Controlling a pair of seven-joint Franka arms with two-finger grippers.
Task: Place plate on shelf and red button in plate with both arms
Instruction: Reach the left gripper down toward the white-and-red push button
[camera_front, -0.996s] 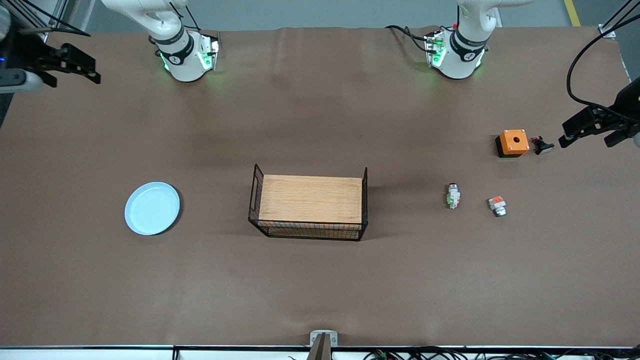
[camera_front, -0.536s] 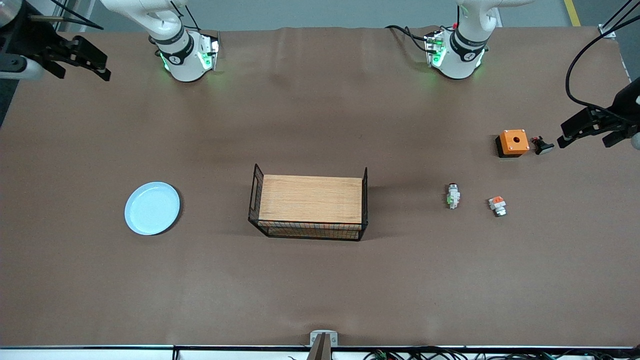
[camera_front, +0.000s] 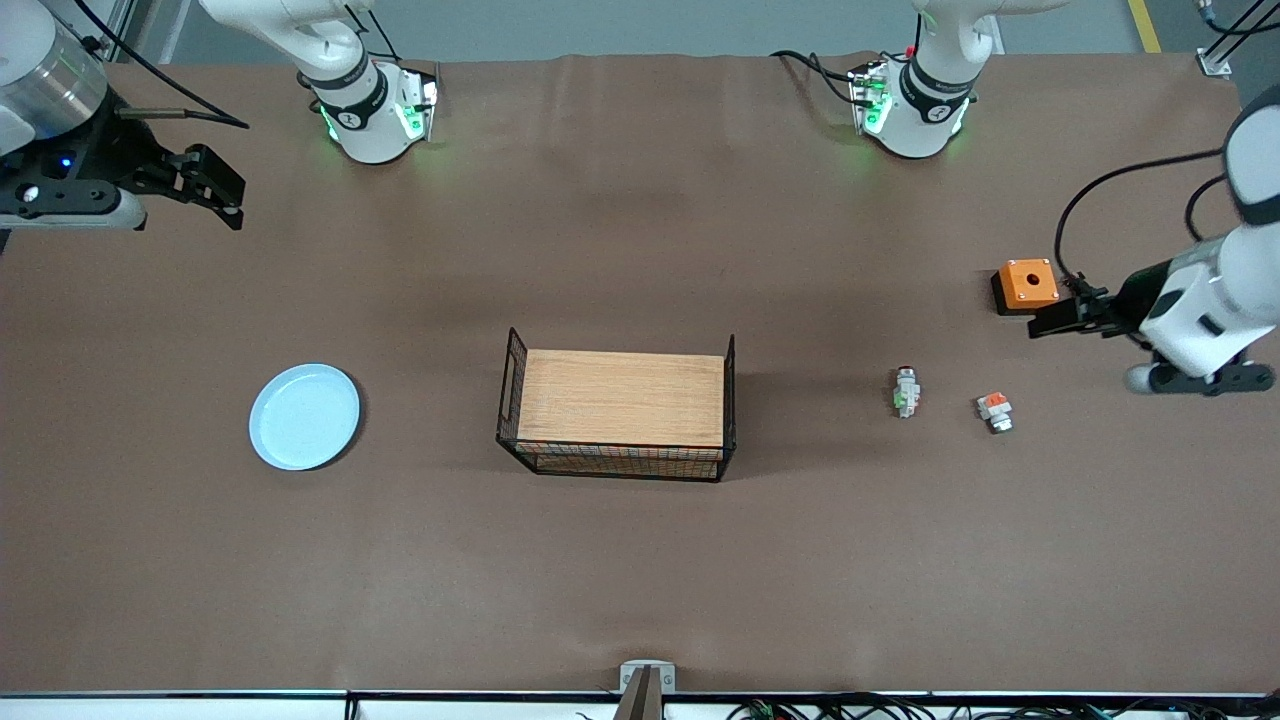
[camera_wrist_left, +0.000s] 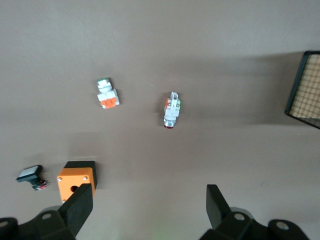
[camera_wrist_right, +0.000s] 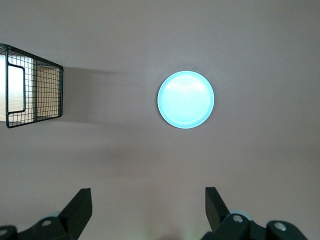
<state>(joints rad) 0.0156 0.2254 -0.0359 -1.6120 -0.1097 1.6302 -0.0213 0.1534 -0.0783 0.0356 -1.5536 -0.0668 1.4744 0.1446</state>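
Over the worktop's right-arm end, the right gripper hangs with jaws wide open and empty. Its wrist view shows the plate bare, with nothing on it, and one mesh end of the basket. The front view shows the basket at the worktop's middle, covered by a wooden board, so what lies inside cannot be told. The plate sits flat toward the right arm's end, well apart from the basket.

The left gripper is over the worktop just beside the orange box, jaws also wide open and empty. The left wrist view shows the black button beside the box; the front view hides it under the gripper. The red button lies on its side between the basket and the white part; its red cap shows only in the wrist view.
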